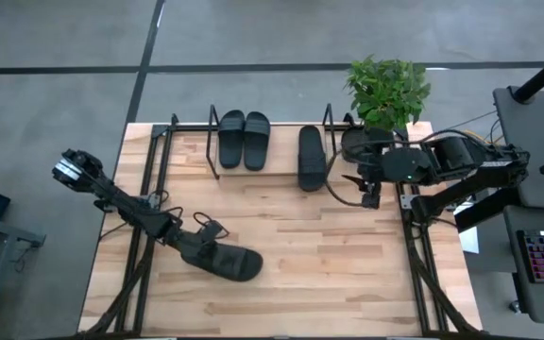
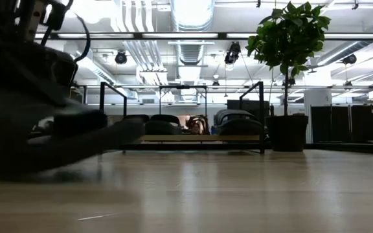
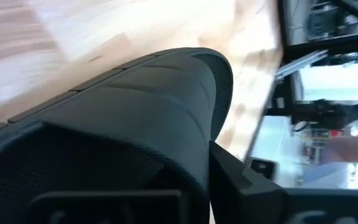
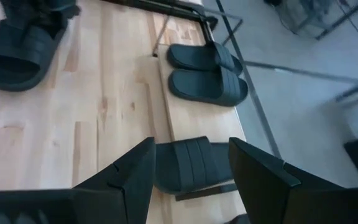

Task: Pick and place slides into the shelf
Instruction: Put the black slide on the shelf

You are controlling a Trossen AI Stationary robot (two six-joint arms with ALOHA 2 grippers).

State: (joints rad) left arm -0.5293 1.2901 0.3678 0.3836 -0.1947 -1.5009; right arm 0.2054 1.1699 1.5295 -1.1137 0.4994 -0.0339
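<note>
Left gripper (image 1: pixel 199 247) clamps the fourth slide (image 1: pixel 229 263) at the tabletop's (image 1: pixel 329 274) seven o'clock; right gripper (image 1: pixel 370 192), fingers wide, hovers at two o'clock beside the shelf (image 1: pixel 187 142).

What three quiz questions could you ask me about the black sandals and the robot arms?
1. How many black ribbed-strap slide sandals sit on the black wire shelf with the wooden base?
2. True or false: the left gripper is at the fourth sandal out on the light wooden table.
3. Which is open: A) right gripper B) neither?

Key:
1. Three: a pair and a single one.
2. True.
3. A; it hovers beside the single sandal, near the green potted plant.
</note>
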